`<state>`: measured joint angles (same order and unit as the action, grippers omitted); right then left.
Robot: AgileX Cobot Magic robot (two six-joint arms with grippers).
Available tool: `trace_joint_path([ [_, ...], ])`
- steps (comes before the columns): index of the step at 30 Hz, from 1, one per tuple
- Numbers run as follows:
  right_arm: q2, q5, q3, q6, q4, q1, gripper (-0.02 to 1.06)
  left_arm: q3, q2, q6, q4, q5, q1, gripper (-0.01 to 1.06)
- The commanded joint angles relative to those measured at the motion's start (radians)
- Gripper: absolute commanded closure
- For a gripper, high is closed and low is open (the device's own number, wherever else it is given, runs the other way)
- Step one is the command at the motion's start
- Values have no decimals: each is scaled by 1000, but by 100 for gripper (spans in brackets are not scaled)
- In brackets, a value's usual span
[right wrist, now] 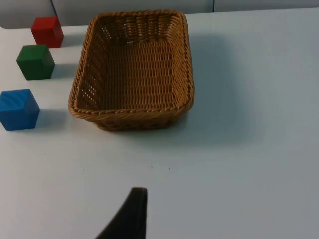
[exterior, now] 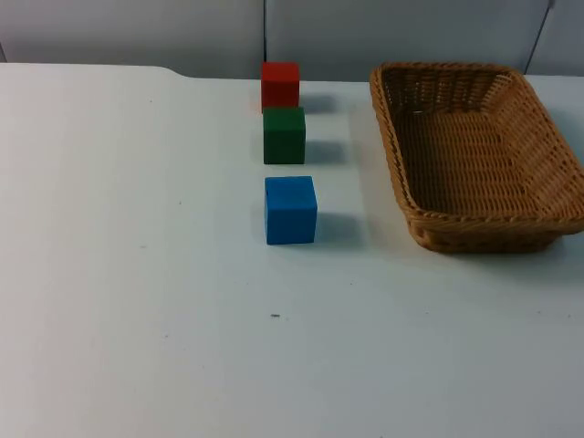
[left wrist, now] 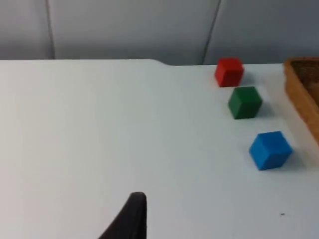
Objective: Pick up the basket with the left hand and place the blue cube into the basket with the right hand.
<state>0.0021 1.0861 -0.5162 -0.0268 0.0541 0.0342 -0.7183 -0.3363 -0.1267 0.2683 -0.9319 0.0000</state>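
Top view showed the wicker basket right of the blue cube on the worktop; each tool's opening could not be determined.

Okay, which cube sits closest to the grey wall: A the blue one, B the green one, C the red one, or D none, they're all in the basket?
C: the red cube is at the far end of the row, beyond the green cube and blue cube; the basket holds nothing.

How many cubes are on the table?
3, in a row left of the basket: the red cube nearest the wall, the green cube in the middle, the blue cube nearest the camera. None lies in the basket.
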Motion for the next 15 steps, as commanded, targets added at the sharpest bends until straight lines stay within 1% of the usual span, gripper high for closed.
trace_joint_path([
  [1, -2, -7, 7, 0, -6, 4, 0, -12, -44, -55, 87, 36, -7, 0],
  [3, -2, -7, 7, 0, -6, 4, 0, -30, -131, -134, 192, 48, -7, 0],
  [4, -2, -7, 7, 0, -6, 4, 0, -30, -131, -134, 192, 48, -7, 0],
  [5, -2, -7, 7, 0, -6, 4, 0, -38, -168, -175, 245, 50, -7, 0],
  [8, -2, -7, 7, 0, -6, 4, 0, -60, -279, -347, 454, 55, -7, 0],
  [9, -2, -7, 7, 0, -6, 4, 0, -60, -279, -347, 454, 55, -7, 0],
  [11, -2, -7, 7, 0, -6, 4, 0, -78, -353, -443, 559, 57, -7, 0],
  [13, -2, -7, 7, 0, -6, 4, 0, -95, -429, -507, 641, 57, -7, 0],
  [14, -2, -7, 7, 0, -6, 4, 0, -95, -429, -507, 641, 57, -7, 0],
  [15, -2, -7, 7, 0, -6, 4, 0, -107, -470, -546, 678, 55, -7, 0],
])
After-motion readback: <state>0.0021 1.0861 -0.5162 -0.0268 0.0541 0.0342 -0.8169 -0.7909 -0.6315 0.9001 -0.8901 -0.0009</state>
